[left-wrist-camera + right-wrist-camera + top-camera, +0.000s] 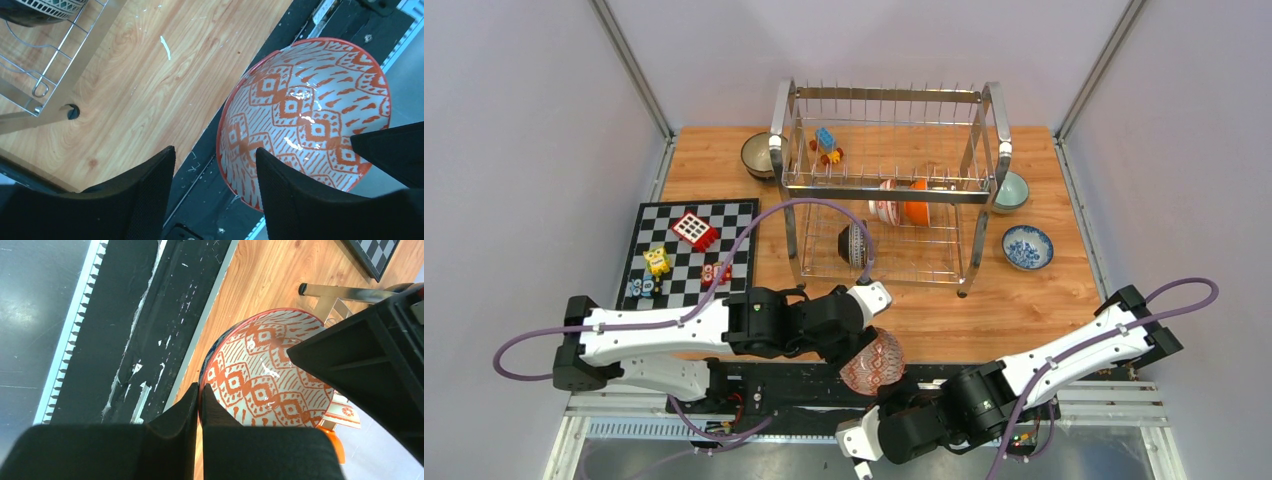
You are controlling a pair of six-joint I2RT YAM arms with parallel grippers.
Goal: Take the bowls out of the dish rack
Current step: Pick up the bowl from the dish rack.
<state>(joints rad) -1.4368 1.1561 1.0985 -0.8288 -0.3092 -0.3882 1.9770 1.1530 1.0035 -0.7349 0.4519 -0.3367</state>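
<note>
One red patterned bowl (874,362) is hanging over the bench (1024,300) edge, 6 o'clock from the dish rack (879,95). On the right gripper (199,402) the jaws are pinching its rim; on the left gripper (215,152) they are straddling it half open. Such a thin pinch risks slipping and dropping it.

White bowl (305,115) with a red rim, covered in orange-red diamonds and dashes, lower centre of the overhead view. Pale wood-grain worktop (1024,300). Shiny chrome rack (889,95). Black-and-white chequered board (724,215) at left. At right, a mint green bowl (1012,190) and a blue-and-white patterned bowl (1027,247).
</note>
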